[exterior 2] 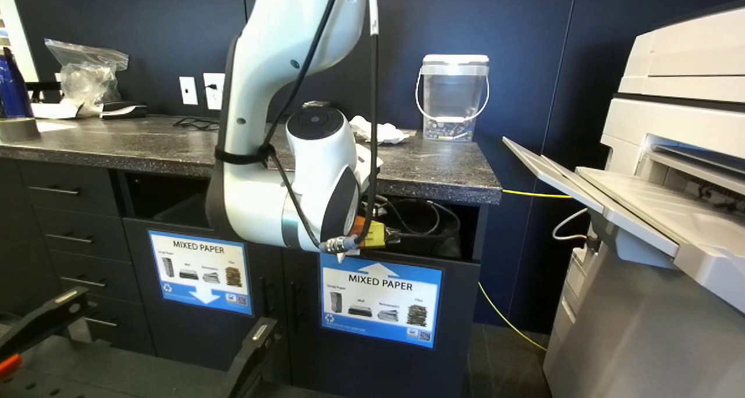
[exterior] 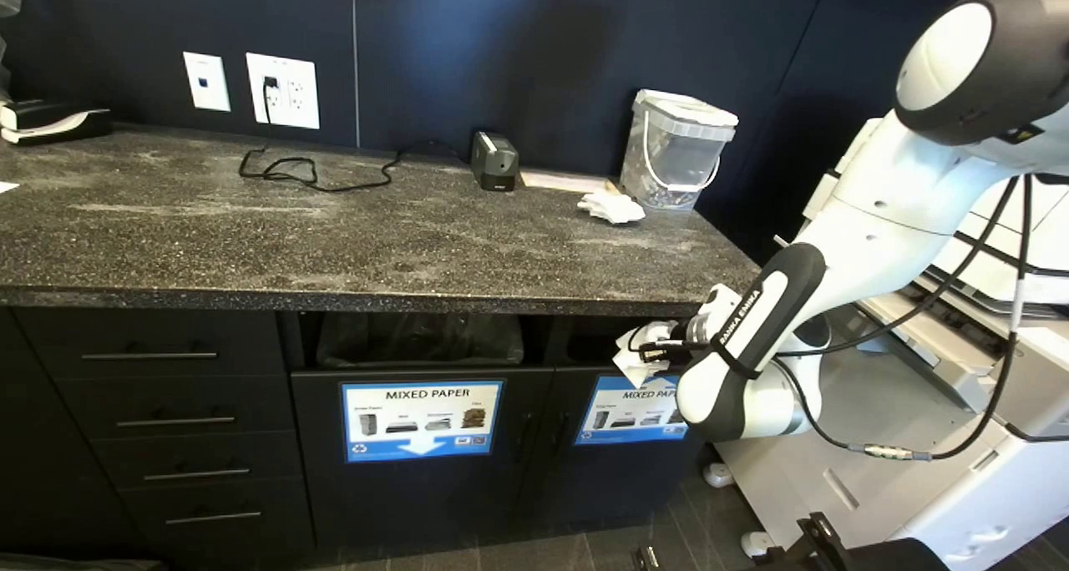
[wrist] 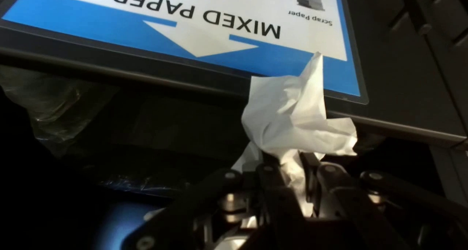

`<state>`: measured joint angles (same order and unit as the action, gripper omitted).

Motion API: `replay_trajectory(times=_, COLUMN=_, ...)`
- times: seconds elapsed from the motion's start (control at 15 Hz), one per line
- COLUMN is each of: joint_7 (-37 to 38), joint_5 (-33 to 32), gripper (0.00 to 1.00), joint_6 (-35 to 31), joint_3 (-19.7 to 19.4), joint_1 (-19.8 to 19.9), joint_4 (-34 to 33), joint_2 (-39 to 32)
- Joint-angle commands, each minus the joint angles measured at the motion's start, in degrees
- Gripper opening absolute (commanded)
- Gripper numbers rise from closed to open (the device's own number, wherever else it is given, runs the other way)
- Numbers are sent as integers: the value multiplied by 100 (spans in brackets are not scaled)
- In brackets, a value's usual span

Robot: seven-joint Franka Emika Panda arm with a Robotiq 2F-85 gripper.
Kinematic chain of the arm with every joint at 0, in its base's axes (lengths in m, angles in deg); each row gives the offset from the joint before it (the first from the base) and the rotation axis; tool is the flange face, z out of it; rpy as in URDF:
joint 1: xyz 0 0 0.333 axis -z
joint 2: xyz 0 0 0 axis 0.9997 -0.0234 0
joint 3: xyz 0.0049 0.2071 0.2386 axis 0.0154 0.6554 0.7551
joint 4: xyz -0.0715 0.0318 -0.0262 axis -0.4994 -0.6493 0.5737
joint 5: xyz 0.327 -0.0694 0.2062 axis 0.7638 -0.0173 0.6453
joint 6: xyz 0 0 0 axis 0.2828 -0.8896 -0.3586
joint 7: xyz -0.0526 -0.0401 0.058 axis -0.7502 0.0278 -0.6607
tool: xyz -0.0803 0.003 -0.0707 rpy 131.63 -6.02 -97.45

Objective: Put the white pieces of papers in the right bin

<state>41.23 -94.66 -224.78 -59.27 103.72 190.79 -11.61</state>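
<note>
My gripper [wrist: 289, 162] is shut on a crumpled white paper [wrist: 289, 118], which sticks out past the fingertips. In an exterior view the gripper [exterior: 660, 346] and the held paper [exterior: 632, 362] are just below the counter's front edge, at the right bin's slot. The right bin [exterior 2: 454, 334] has a dark front and a blue-and-white sign with an up arrow. Its sign [wrist: 219, 30] also shows in the wrist view, upside down, with the dark opening beside the paper. In an exterior view the arm hides the gripper. More white crumpled paper [exterior: 612, 207] lies on the counter, also here [exterior 2: 381, 132].
The twin bin [exterior: 409, 504] stands beside the right bin. The counter edge [exterior: 401, 301] overhangs both slots. A see-through bucket [exterior: 675, 154] and a black sharpener [exterior: 494, 162] stand on the counter. A large printer [exterior 2: 687, 124] is on the right.
</note>
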Motion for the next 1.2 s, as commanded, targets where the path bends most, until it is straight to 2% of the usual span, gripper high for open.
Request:
replay_trajectory(times=0.0, joint_7=257, joint_5=-188, gripper=19, joint_6=-526, joint_3=-92, joint_1=-65, joint_4=-861, joint_2=-763)
replay_trajectory(times=0.6, joint_7=531, joint_5=-306, gripper=19, joint_6=-1172, joint_3=-187, joint_1=-116, joint_4=-2031, joint_2=-1651)
replay_trajectory(times=1.13, joint_7=799, joint_5=-344, gripper=19, joint_6=-1183, joint_3=-206, joint_1=-180, joint_4=-2622, joint_2=-2027)
